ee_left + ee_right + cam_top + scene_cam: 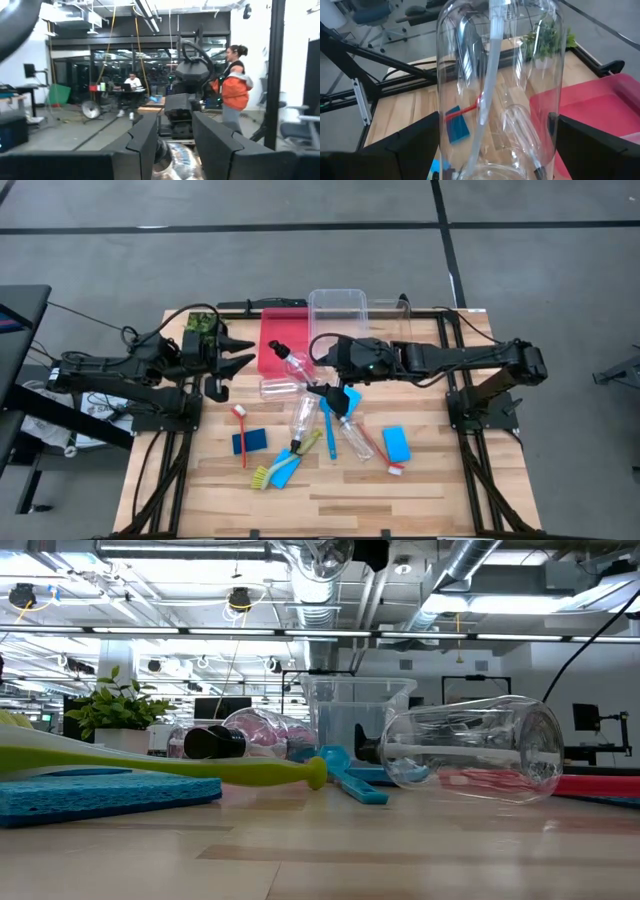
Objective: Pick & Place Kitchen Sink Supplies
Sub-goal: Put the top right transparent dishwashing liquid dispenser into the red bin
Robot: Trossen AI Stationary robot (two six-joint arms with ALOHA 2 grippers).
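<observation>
The right gripper (322,392) hangs over the middle of the table with a clear bottle (500,85) standing between its fingers (410,145); the jaws sit wide on either side of it, close against its walls, so I'd call it grasped (though I can't quite see the pads press in). Below and just beyond that gripper lie the rest of the supplies: another clear bottle (303,417) on its side, a blue brush (328,430), a blue sponge (396,443) off toward the arm's own side, and a red-handled brush (241,435) by a second sponge (250,442) farther out. The red tray (272,340) and clear bin (340,308) sit behind the gripper, near.

The left gripper (238,352) waits beside the plant (203,323), close to the held bottle and pointing at it; its jaws are partly parted and, as far as I can tell, empty.

I'd judge the step to be past the pick of this bottle, which is already held up in the air; next it calls for the left gripper to come and take it over, with care that the slick round wall doesn't slip.
</observation>
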